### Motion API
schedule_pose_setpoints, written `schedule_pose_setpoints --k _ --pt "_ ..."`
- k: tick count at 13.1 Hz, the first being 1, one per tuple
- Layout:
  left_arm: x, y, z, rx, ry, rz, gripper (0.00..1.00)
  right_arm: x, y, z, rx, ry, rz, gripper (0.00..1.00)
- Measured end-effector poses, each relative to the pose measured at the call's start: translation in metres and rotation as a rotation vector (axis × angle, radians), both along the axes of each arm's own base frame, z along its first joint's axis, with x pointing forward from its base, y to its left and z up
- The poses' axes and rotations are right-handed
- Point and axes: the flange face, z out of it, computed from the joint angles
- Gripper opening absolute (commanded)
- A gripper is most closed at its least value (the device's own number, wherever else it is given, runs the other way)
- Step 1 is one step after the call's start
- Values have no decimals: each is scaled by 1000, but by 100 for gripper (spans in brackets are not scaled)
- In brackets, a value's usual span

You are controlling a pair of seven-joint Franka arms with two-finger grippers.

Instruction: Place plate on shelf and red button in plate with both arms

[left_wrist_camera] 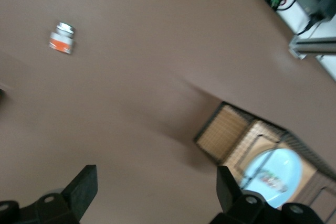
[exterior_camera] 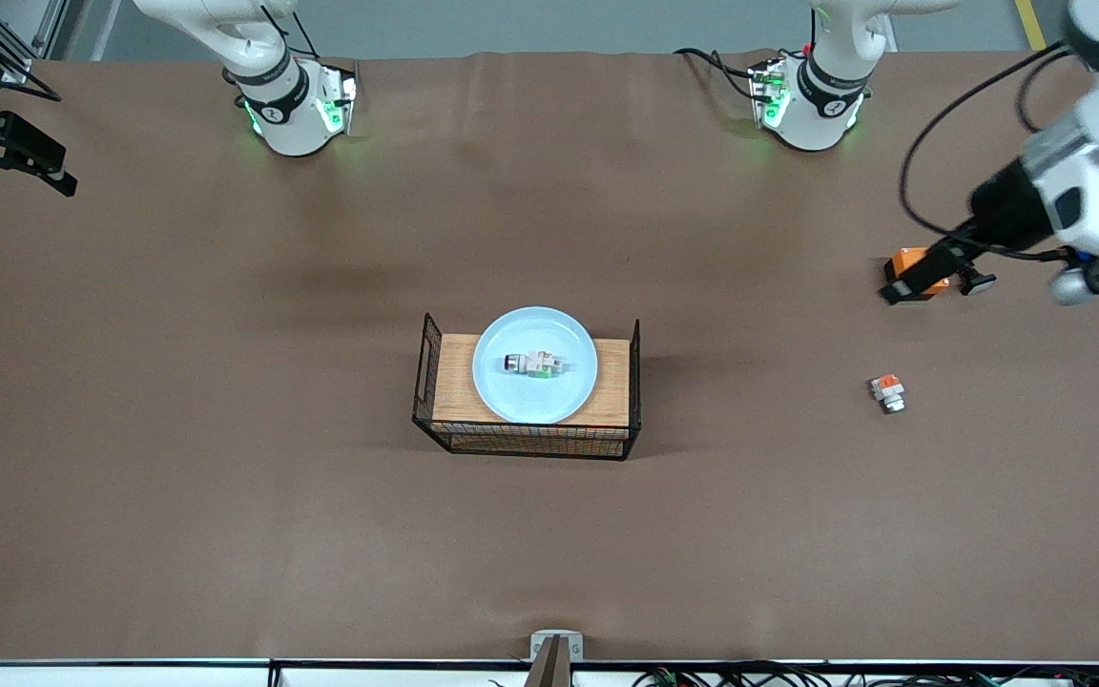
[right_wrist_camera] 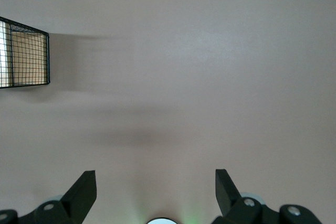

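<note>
The pale blue plate (exterior_camera: 535,396) rests on the wooden top of a black wire rack (exterior_camera: 454,382) in the middle of the table. The red button (exterior_camera: 535,364) lies on its side in the middle of the plate. The left wrist view also shows the plate (left_wrist_camera: 286,163) and the red button (left_wrist_camera: 270,178). My left gripper (exterior_camera: 939,283) hangs open and holds nothing over an orange box (exterior_camera: 912,260) toward the left arm's end; its fingers (left_wrist_camera: 84,187) frame bare table. My right gripper (exterior_camera: 23,181) is open and holds nothing at the right arm's end, fingers (right_wrist_camera: 84,190) wide apart.
A small white piece with an orange-red block (exterior_camera: 888,392) (left_wrist_camera: 63,38) lies on the table nearer the front camera than the orange box. The rack (right_wrist_camera: 23,56) shows at the edge of the right wrist view. A brown mat (exterior_camera: 225,477) covers the table.
</note>
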Motion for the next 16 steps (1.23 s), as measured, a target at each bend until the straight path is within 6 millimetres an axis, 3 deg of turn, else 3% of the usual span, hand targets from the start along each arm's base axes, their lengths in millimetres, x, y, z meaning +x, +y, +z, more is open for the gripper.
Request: schedule_pose_setpoints --k 2,5,9,13,14,16 --pt "-3 38 -3 31 -8 -127 100 -2 -8 -1 3 9 -16 100" --pt "-5 49 -4 148 -20 -233 100 -2 -11 -1 3 12 -20 100" --pt "-16 23 18 226 -69 -343 100 -2 -7 -1 2 13 -13 100" --pt "-30 -38 36 269 -113 -450 100 -2 -5 -1 1 13 -10 100" --pt "-31 -46 40 272 -122 -462 100 -2 -5 -1 1 13 -10 100" --pt "-30 -41 45 277 -131 -455 100 -2 -5 -1 1 13 -9 100"
